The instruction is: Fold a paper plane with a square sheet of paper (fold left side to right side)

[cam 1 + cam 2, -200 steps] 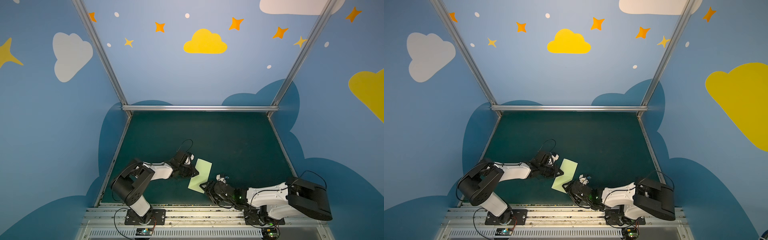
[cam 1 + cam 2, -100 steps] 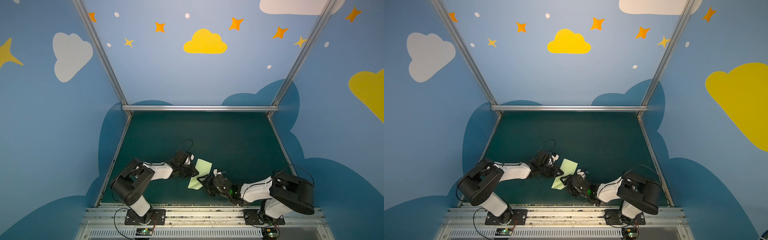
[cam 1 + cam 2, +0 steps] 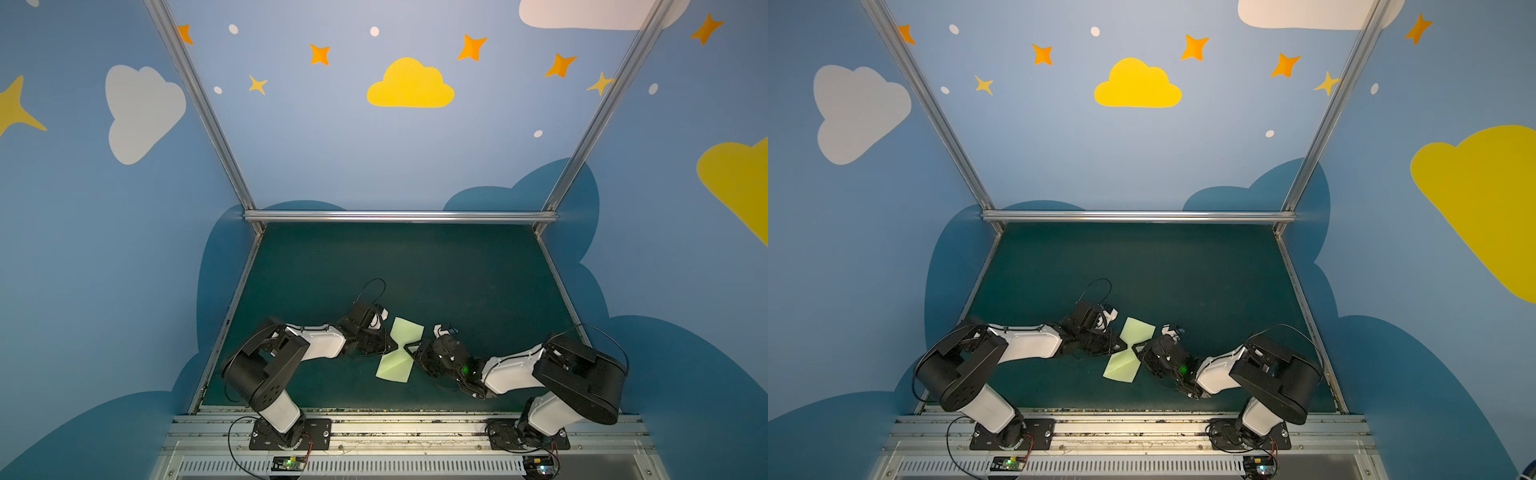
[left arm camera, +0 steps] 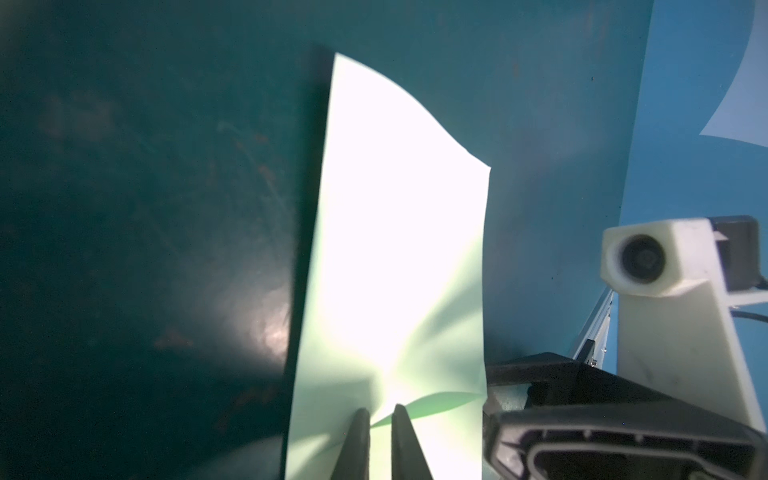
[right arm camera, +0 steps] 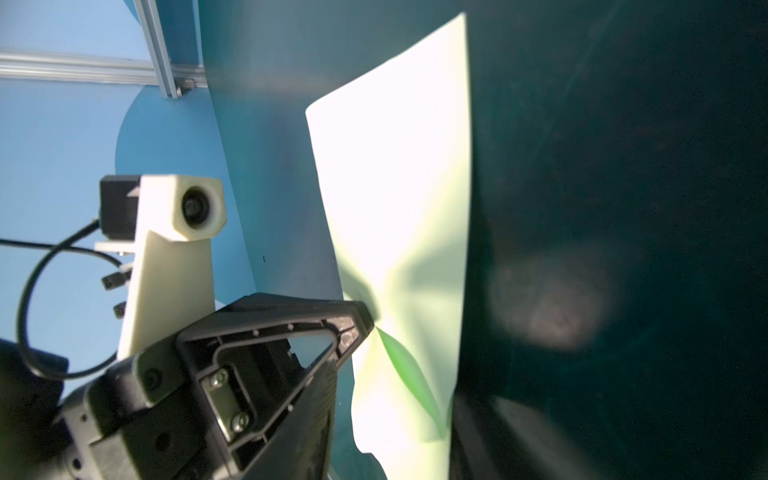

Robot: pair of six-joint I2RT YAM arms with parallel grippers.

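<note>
The pale green sheet of paper (image 3: 408, 330) (image 3: 1138, 330) lies on the dark green mat as a long folded rectangle, buckled at its middle. In both top views my left gripper (image 3: 390, 347) (image 3: 1126, 345) meets its left edge at mid-length. In the left wrist view the left gripper (image 4: 380, 413) is shut on the paper (image 4: 395, 249), with a raised crease running from the tips. My right gripper (image 3: 413, 353) (image 3: 1139, 351) (image 4: 488, 392) reaches the opposite edge. Its jaws stand on either side of that edge with a gap between them. In the right wrist view the paper (image 5: 399, 187) runs away from the right gripper (image 5: 397, 444).
The green mat (image 3: 415, 266) is bounded by an aluminium rail at the back (image 3: 399, 216) and side rails against the blue walls. Both arm bases sit on the metal front rail (image 3: 395, 428). The two grippers face each other, almost tip to tip.
The right arm has moved from the near end of the paper's right edge to its middle. The left gripper has kept its grip and place.
</note>
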